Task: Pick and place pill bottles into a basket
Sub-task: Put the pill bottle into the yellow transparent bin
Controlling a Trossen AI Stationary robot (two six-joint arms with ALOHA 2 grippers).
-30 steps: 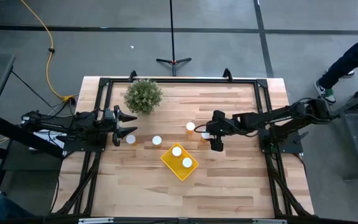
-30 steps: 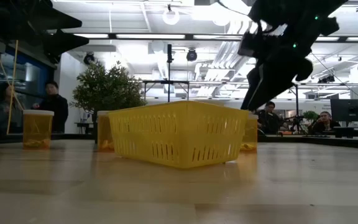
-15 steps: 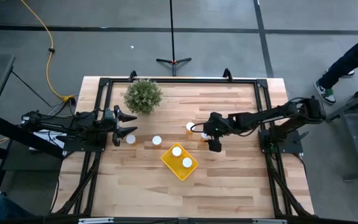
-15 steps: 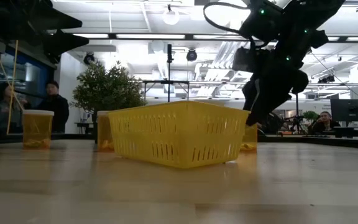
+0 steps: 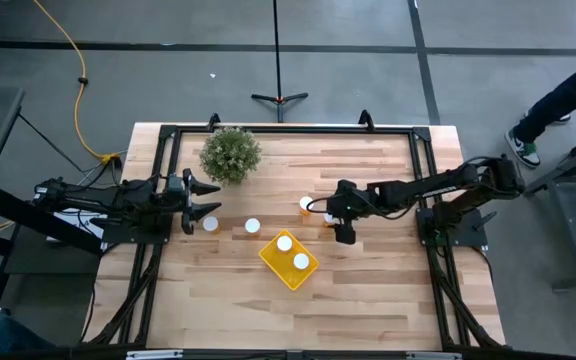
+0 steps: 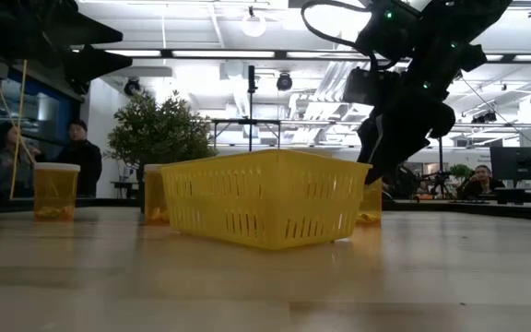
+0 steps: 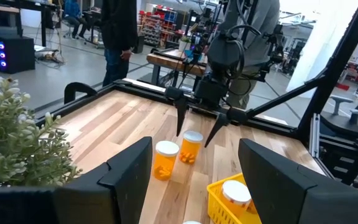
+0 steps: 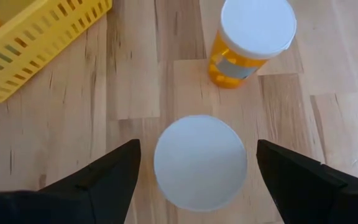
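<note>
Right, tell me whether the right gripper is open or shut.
Open. The right gripper has its fingers spread either side of a pill bottle, not touching its white cap.

Basket (image 5: 289,260): bright yellow, rectangular, slatted walls, set at an angle on the table. Two white-capped orange bottles (image 5: 284,243) stand upright inside it. Four more bottles stand upright outside the basket — two (image 5: 252,226) well apart on its plant side, two (image 8: 252,40) close together by the right gripper.
</note>
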